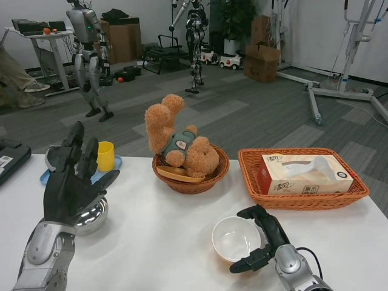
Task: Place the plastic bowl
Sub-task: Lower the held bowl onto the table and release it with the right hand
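The white plastic bowl is held tilted toward me over the white table, near the front right. My right hand wraps its right side: one finger lies against the far rim and the thumb against the near rim, so it grips the bowl. My left hand is raised at the left with its fingers spread, holding nothing, just above a shiny metal bowl.
A round wicker basket with a teddy bear sits behind the bowl. An orange basket holds a tissue box at the right. A yellow cup stands on a blue plate. A black case lies at the left edge.
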You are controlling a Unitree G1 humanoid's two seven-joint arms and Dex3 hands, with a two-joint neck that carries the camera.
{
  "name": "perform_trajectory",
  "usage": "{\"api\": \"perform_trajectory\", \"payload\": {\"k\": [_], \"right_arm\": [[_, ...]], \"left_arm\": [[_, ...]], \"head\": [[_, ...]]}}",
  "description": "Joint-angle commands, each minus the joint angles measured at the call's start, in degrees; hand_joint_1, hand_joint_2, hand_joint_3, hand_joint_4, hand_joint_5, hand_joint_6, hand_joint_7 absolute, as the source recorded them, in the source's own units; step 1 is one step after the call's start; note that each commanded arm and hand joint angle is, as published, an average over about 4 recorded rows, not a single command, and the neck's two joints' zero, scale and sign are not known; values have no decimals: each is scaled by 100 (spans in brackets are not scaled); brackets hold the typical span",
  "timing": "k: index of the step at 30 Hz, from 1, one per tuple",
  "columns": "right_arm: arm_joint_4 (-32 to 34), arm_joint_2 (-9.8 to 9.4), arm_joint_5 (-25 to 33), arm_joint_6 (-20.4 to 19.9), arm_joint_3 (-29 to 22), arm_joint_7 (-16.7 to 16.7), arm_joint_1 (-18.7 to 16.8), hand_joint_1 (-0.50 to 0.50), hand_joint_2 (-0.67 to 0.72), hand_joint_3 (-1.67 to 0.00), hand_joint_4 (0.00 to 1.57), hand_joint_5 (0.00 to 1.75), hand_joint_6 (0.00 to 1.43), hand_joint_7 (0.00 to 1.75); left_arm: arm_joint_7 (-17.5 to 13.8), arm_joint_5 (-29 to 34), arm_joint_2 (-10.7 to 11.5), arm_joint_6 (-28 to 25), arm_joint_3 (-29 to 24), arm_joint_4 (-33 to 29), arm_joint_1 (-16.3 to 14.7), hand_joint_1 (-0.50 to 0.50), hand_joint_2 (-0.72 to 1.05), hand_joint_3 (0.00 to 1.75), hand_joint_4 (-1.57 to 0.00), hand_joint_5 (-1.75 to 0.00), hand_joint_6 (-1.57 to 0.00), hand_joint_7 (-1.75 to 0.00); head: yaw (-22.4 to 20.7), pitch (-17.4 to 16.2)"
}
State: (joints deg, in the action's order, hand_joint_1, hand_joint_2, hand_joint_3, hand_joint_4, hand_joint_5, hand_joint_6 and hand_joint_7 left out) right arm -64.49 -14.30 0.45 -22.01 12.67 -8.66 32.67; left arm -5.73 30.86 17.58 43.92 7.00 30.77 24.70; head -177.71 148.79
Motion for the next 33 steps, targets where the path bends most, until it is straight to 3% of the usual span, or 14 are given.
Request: {"api": "perform_trajectory", "payload": {"k": [1,5,10,12,16,20,23,29,33], "right_arm": [[-37,-38,196,-106,-36,84,16,-33,-41,-56,16,0,17,122],[-37,-47,552,-119,-19,308,16,-33,-41,-50,18,0,10,106],[-19,-65,735,-128,-1,596,-2,-39,-34,-48,4,0,0,103],[0,-76,746,-146,-1,679,-13,-43,-30,-48,1,0,0,93],[44,-93,754,-251,-1,763,-33,-43,-3,-38,0,0,0,58],[119,-102,754,-348,6,844,-55,-38,14,-28,0,0,0,21],[218,-113,772,-357,8,919,-86,-38,22,-24,0,0,0,3],[460,-135,1003,-475,-1,993,-200,-33,34,-16,0,0,0,0],[961,-157,1161,-550,-80,1037,-426,-33,34,-16,0,0,0,0]], "left_arm": [[2,17,0,29,-6,8,8,-50,87,0,0,0,0,0],[2,17,0,29,-6,8,8,-50,87,0,0,0,0,0],[2,17,0,29,-6,8,8,-50,87,0,0,0,0,0],[2,17,0,29,-4,8,8,-50,87,0,0,0,0,0],[2,17,0,29,3,4,8,-50,87,0,0,0,0,0],[2,17,0,29,3,4,8,-50,87,0,0,0,0,0],[2,17,0,29,3,4,8,-50,87,0,0,0,0,0],[2,17,0,29,3,4,0,-50,87,0,0,0,0,0],[2,17,0,29,-4,-3,-9,-50,87,0,0,0,0,0]], "head": [[0,-10],[-16,5],[-14,8],[-12,14],[-6,27],[-10,24],[-7,29],[-30,49],[-56,54]]}}
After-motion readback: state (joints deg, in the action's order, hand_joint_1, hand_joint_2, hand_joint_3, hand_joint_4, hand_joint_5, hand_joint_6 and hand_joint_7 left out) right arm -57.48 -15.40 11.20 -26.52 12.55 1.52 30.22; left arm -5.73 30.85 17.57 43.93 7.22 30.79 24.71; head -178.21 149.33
